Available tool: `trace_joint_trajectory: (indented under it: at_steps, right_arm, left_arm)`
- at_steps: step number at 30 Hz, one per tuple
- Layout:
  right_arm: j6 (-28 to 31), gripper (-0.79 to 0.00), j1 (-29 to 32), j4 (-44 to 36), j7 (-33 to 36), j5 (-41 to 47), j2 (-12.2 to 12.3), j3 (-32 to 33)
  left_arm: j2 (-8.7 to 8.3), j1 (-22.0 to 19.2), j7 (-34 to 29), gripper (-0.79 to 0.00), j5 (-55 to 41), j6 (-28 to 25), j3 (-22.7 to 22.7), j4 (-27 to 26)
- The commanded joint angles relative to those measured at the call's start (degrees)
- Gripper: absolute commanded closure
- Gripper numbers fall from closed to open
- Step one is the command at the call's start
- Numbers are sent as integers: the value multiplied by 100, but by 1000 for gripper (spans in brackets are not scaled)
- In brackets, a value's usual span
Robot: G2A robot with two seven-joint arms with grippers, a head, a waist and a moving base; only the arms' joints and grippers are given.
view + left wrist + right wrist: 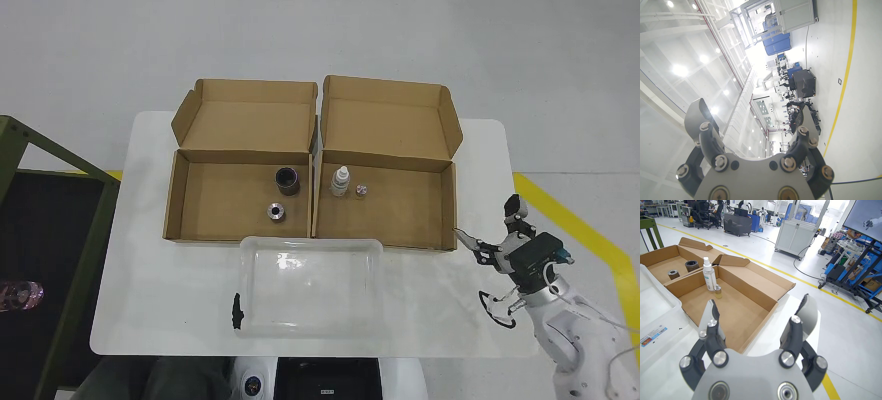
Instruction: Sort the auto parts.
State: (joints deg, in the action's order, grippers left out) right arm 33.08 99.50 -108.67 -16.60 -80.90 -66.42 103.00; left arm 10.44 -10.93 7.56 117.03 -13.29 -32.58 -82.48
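White table [150,200], sort seemingly almost finished. A dark cylinder [287,180] and a grey cylinder [273,210] stand in the left box [175,215] at centre frame. A spray bottle [341,180] and a small brass fitting [361,189] stand side by side in the right box [450,205]. Below them, a small black piece [237,311] sits at the clear tray's [310,241] left rim, perhaps the last part to place. The right gripper [759,306], jaws apart and empty, hovers at the right box's near corner. The left gripper [752,106], likewise spread, points out across the room.
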Motion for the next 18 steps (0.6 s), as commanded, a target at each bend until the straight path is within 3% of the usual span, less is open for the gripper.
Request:
trace_joint_trajectory:
  at_steps: [1, 5, 18]
  right_arm:
    - [0, -752, 0, 0, 0, 0, 0, 0]
    - [1, -785, -1, 0, 1, 0, 0, 0]
    - [1, -785, -1, -1, 1, -1, 0, 0]
  left_arm:
    - [0, 0, 0, -785, 0, 0, 0, 0]
    - [0, 0, 0, -784, 0, 0, 0, 0]
    - [0, 0, 0, -784, 0, 0, 0, 0]
